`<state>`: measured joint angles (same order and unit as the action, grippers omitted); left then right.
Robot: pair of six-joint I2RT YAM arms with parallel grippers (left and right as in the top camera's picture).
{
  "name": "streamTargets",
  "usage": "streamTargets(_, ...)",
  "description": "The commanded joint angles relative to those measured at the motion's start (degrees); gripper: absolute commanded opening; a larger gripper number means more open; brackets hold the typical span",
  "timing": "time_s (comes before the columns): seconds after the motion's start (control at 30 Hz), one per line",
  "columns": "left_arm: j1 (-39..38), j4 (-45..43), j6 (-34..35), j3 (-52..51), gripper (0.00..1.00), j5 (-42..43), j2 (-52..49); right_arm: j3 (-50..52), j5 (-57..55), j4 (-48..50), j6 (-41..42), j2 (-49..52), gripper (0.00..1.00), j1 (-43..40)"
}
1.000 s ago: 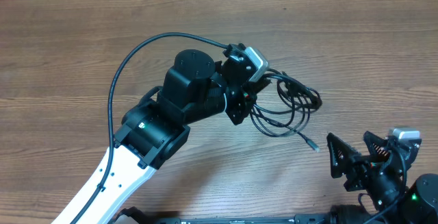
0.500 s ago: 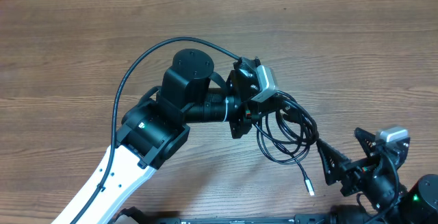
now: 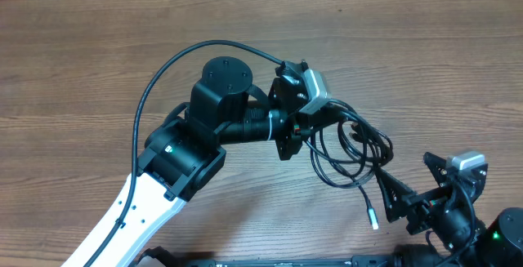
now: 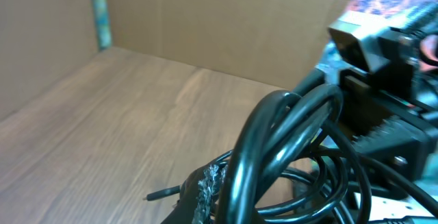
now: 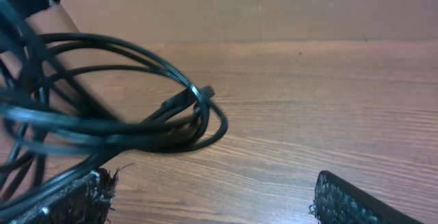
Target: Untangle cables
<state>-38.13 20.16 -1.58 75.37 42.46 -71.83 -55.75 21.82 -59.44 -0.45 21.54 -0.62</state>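
Change vs 1 s ago: the left arm has swung the cables [image 3: 351, 157] down and to the right, so the bundle now hangs much closer to the right pincer [image 5: 215, 200]. Over the last half sec the loops have also fanned out a bit further right. The loose plug end [image 3: 372, 216] trails low off the bundle, nearer the front edge than a sec back. The right arm edged left toward the bundle and sits abt where it was half a sec ago. Probably a setup for a two-arm pull: one side anchors, the other picks a strand. Nothing is separated yet; the loops overlap as one knotty bunch, so the task looks early.

Left pincer [image 3: 304, 130]: mostly hidden under its wrist cam in the overhead view. In the wrist view the thick loops ride right over one fuzzy pad [image 4: 205, 183]. The bundle travels w/ the arm, so it reads as clamped on the cables, near the bundle's left side.

Right pincer: jaws wide apart, holding nothing. Its wrist view shows loops in front of it and some strands crossing over the left pad [image 5: 82, 196]; can't tell if they touch. Bare counter [image 3: 425, 55] shows between the pads.
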Motion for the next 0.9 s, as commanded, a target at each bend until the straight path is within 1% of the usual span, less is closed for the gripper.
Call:
streamTargets(0.0,0.24,0.35,-0.17,1.66,0.04,7.96,1.44,0.20,-0.02,2.36,0.48,0.20,0.93,0.24)
streamTargets(0.2,0.22,0.74,-0.17,1.66,0.04,13.57,1.44,0.20,1.01,4.13,0.59,0.24,0.92,0.24)
streamTargets(0.23,0.22,0.76,-0.17,1.66,0.04,15.87,1.44,0.20,1.01,4.31,0.61,0.31,0.93,0.24)
streamTargets(0.3,0.22,0.81,-0.17,1.66,0.04,17.84,1.44,0.20,1.14,4.85,0.59,0.42,0.93,0.24)
streamTargets(0.47,0.24,1.84,-0.17,1.66,0.04,17.97,1.44,0.20,5.42,7.48,0.52,0.42,0.93,0.24)
streamTargets(0.63,0.24,2.10,-0.17,1.66,0.04,15.41,1.36,0.20,11.63,7.98,-0.09,0.42,0.97,0.24)
streamTargets(0.7,0.22,2.12,-0.15,1.66,0.04,15.47,1.20,0.20,14.03,8.22,-0.09,0.42,0.96,0.24)
streamTargets(0.73,0.22,2.12,-0.13,1.66,0.04,15.67,1.07,0.20,14.34,8.46,-0.11,0.42,0.94,0.24)
streamTargets(0.77,0.22,2.29,-0.13,1.66,0.04,15.67,0.90,0.20,14.32,8.83,-0.11,0.42,0.86,0.24)
streamTargets(0.8,0.22,2.34,-0.13,1.66,0.04,16.09,0.85,0.20,14.32,9.09,-0.11,0.42,0.71,0.24)
streamTargets(0.83,0.22,2.34,-0.13,1.66,0.04,16.13,0.85,0.20,14.32,9.38,-0.11,0.42,0.52,0.24)
streamTargets(0.87,0.22,2.32,-0.13,1.66,0.04,16.09,0.85,0.20,14.32,9.51,-0.09,0.42,0.37,0.24)
